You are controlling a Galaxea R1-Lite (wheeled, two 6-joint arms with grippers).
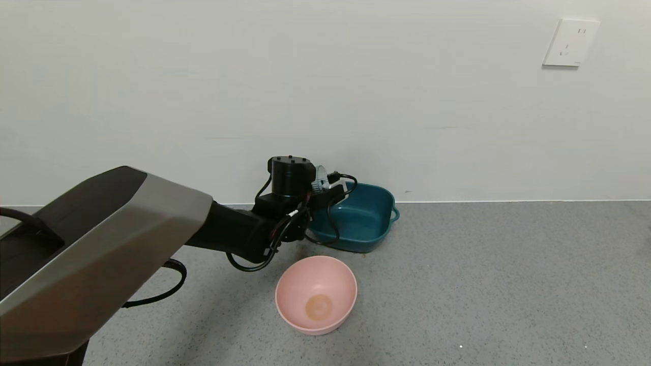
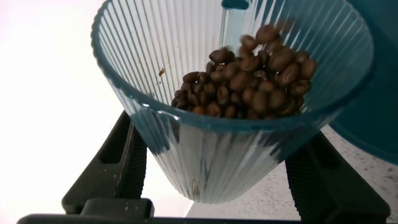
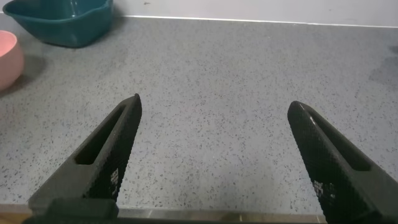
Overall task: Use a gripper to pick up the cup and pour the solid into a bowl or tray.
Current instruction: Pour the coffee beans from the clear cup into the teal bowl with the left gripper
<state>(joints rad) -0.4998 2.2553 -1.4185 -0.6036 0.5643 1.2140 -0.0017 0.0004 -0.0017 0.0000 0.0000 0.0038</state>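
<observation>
My left gripper (image 1: 325, 189) is shut on the ribbed blue-grey cup (image 2: 230, 118) and holds it tipped over the near-left rim of the dark teal basin (image 1: 368, 223). In the left wrist view the brown beans (image 2: 252, 81) are heaped against the cup's lowered side, close to its rim, with the basin wall (image 2: 373, 118) beside it. In the head view only a sliver of the cup (image 1: 320, 179) shows behind the wrist. My right gripper (image 3: 214, 106) is open and empty over bare table top, out of the head view.
A round pink bowl (image 1: 316, 294) stands in front of the basin, empty but for a tan stain. The basin sits against the white wall. Grey speckled table top stretches to the right. The pink bowl (image 3: 7, 59) and basin (image 3: 62, 22) show far off in the right wrist view.
</observation>
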